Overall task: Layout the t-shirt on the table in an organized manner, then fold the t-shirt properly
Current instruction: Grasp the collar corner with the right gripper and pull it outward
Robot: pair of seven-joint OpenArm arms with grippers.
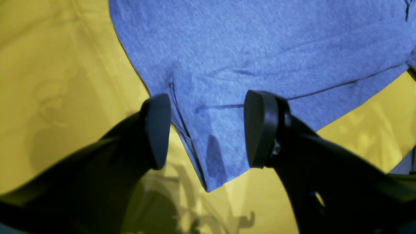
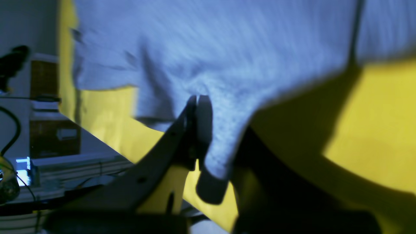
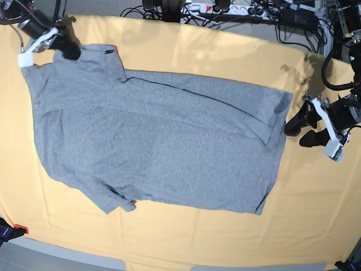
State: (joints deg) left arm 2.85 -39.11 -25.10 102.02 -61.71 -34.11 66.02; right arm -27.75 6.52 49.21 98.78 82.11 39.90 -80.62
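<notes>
Right gripper point(image 2: 208, 130): dark, tapered fingers pressed together, pinching a gathered ridge of the t-shirt point(image 2: 260, 35), whose knit bunches into a narrow, pale tongue drooping between and over the tips; located at the shirt's far corner on the robot's right. Left gripper point(image 1: 208, 130): two blunt, rounded, matt-black fingers, spread apart, nothing between them in grip; located just beside the shirt's edge on the robot's left in the base view, and above a layered corner of it in the wrist view. T-shirt: one, soft heathered knit, finely flecked, blue-grey in the wrist views; laid broadly across the table, plain face showing, no lettering in sight. Outline irregular: a long folded-over band slants along the far side, its edge softly creased; a pointed corner juts toward the near edge, beside a small crumpled tuck. Table point(image 3: 186, 240): wide, covered in smooth yellow-orange cloth, lightly creased, extending around the shirt.
</notes>
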